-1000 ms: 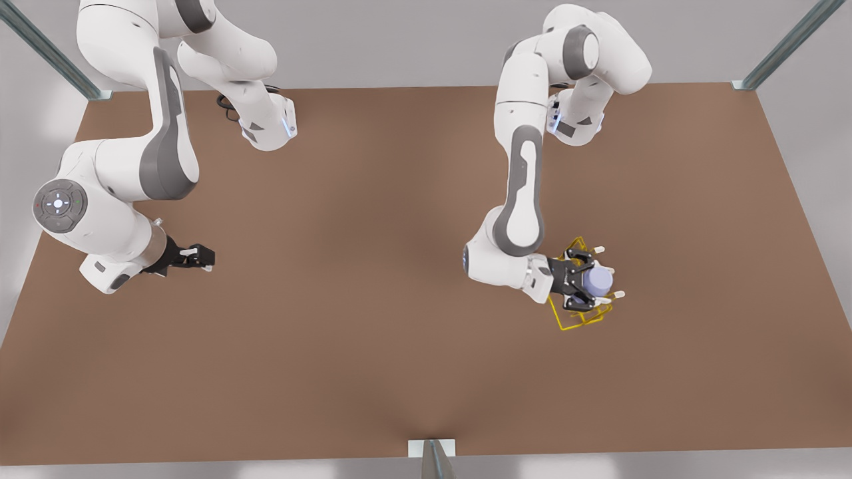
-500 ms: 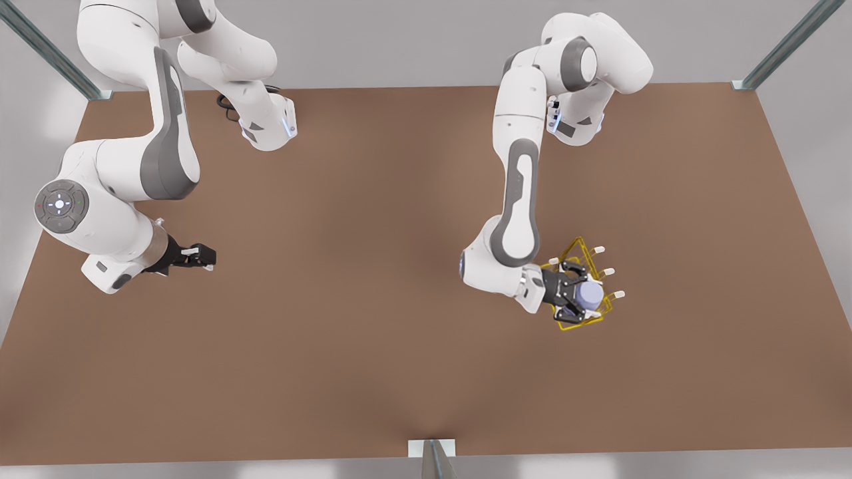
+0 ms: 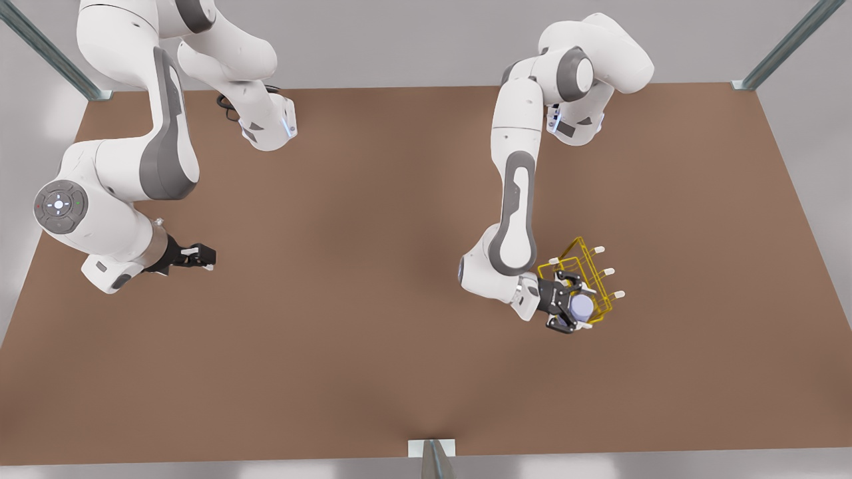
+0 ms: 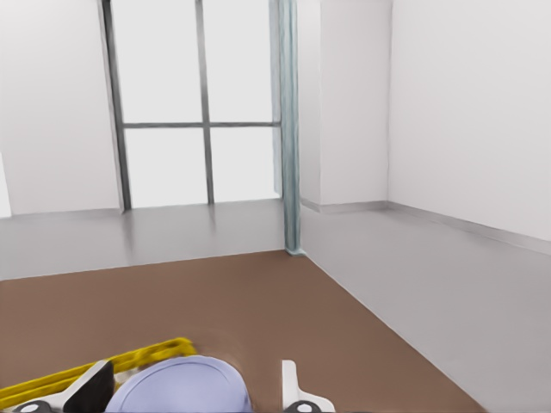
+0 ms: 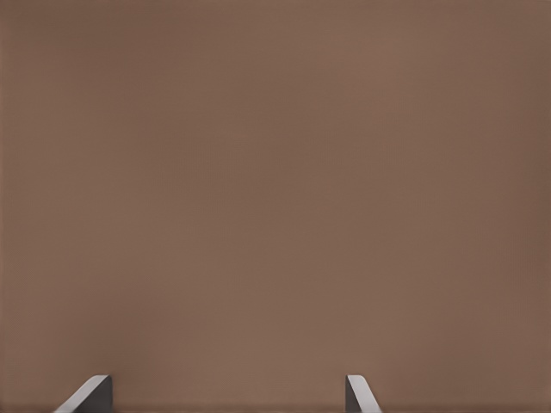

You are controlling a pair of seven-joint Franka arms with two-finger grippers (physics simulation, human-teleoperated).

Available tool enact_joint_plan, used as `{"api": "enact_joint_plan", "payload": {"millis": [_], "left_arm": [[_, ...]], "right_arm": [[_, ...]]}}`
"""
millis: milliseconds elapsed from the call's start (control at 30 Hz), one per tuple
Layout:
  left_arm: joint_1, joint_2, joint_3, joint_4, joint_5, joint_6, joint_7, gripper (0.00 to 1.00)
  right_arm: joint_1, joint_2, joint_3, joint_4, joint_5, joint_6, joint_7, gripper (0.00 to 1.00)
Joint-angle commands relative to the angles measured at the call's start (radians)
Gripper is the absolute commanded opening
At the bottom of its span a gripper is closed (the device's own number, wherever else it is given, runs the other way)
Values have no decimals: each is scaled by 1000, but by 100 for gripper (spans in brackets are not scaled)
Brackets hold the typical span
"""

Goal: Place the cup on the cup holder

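The lavender-blue cup (image 3: pixel 582 307) sits between the fingers of my left gripper (image 3: pixel 576 310), which is shut on it at the front view's right. It hangs over the near end of the yellow wire cup holder (image 3: pixel 594 271), whose white-tipped pegs point to the front view's right. Whether the cup touches a peg I cannot tell. The left wrist view has the cup (image 4: pixel 181 389) close up, with a white fingertip (image 4: pixel 295 385) beside it and a yellow rack wire (image 4: pixel 95 368) behind. My right gripper (image 3: pixel 202 257) waits open above the table at the front view's left, its fingertips (image 5: pixel 357 394) apart over bare table.
The brown table (image 3: pixel 373 299) stretches wide between the two arms. Metal frame posts (image 3: pixel 50 50) stand at its far corners, and a bracket (image 3: pixel 431 449) sits at the middle of the near edge. A post (image 4: pixel 288 129) and windows stand beyond the table.
My left gripper has carried the cup toward the table's near edge and lower, from over the rack's middle to its near end. The right arm has stayed put.
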Motion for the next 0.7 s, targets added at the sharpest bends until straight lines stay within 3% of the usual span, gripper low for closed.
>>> {"api": "enact_joint_plan", "payload": {"millis": [0,67,100,133,167,200,300,333,367,400,433,467,500,667], "left_arm": [[0,-4,1,-1,0,2,-2,100],[0,-45,8,-1,5,-13,15,100],[0,-191,2,-13,-7,-65,82,100],[15,-361,-13,1,-174,-132,304,100],[37,-424,4,54,-401,-232,619,100],[112,-424,-1,161,-594,-373,902,100],[179,-534,-1,177,-825,-464,1511,100],[235,-574,-56,179,-831,-494,1724,100],[368,-611,-212,201,-828,-507,1851,100],[580,-648,-511,208,-736,-504,2045,100],[735,-677,-725,195,-644,-491,2167,100],[816,-762,-811,110,-632,-430,2214,100],[828,-852,-832,-1,-633,-347,2199,100],[828,-858,-823,22,-642,-406,2191,100]], "right_arm": [[0,-1,0,0,1,0,0,100],[0,-1,0,0,1,-2,0,100],[0,-1,0,0,1,-2,0,100],[0,-1,0,0,1,-2,0,100],[-2,-1,0,0,1,-3,0,100],[-2,-1,0,0,1,-3,0,100],[-3,3,0,0,1,-5,0,100],[-3,3,0,0,1,-5,-2,100],[-3,3,0,0,1,-5,0,100],[-3,3,0,0,1,-5,0,100],[-5,3,-1,2,1,-3,0,100],[-3,3,-1,2,1,-3,0,100],[-3,3,-1,2,1,-3,-2,100],[-6,5,-1,2,1,4,0,100]]}}
